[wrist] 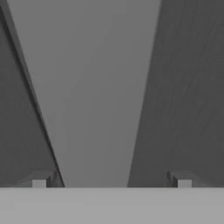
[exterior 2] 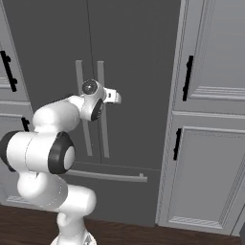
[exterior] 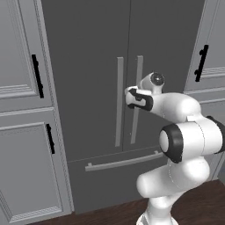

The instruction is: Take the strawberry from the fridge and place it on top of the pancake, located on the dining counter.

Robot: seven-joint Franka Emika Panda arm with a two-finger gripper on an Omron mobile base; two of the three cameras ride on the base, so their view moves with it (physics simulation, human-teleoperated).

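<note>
Dark-grey fridge (exterior: 88, 88) doors closed, end effector (wrist: 111, 179) spread wide astride right door's bar handle (wrist: 94, 96)

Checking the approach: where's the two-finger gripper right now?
The open two-finger gripper sits at the tall dark-grey fridge's closed doors, its fingertips either side of a long grey bar handle.

Tall light-grey cabinets (exterior: 24, 110) fill the left of the frame, with black handles (exterior: 38, 75). More cabinets (exterior 2: 210, 119) stand at the right. The floor (exterior 2: 143, 234) is dark brown wood.
</note>
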